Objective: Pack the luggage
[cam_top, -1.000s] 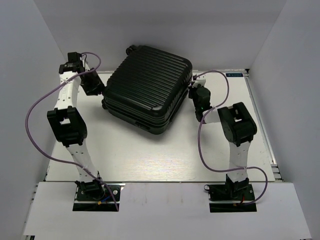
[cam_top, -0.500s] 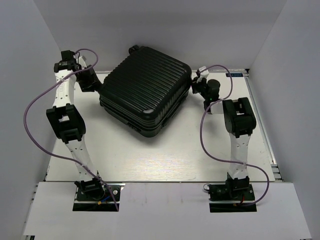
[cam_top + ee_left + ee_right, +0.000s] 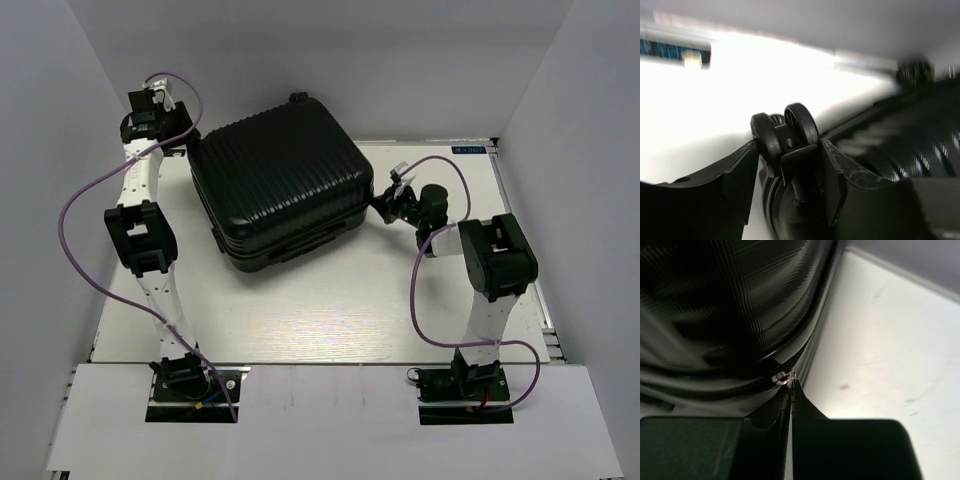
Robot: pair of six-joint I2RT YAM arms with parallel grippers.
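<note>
Left tool (image 3: 789, 146) is clamping a wheel (image 3: 801, 120), bracing luggage (image 3: 275, 185); right tool (image 3: 791, 390), pinching zip pull (image 3: 781, 378), should be tracking the seam.

The luggage (image 3: 275, 185) is black all over, its shell patterned with close parallel ribs that catch pale grey highlights. Its wheel (image 3: 790, 125) is glossy black, and the zip pull (image 3: 781, 378) is a small silvery glint against the dark seam. The counter (image 3: 330, 310) is off-white with a faint streaked grain and a few small dark specks in the right wrist view. The left end effector (image 3: 790, 142) and the right end effector (image 3: 791, 390) are matte black, the left one marked with fine pale scratches. Both arms are white with black joint housings, and each trails a purple cable (image 3: 75, 200). A small blue label (image 3: 470, 149) sits at the counter's far edge. The walls (image 3: 590, 120) are pale grey.
</note>
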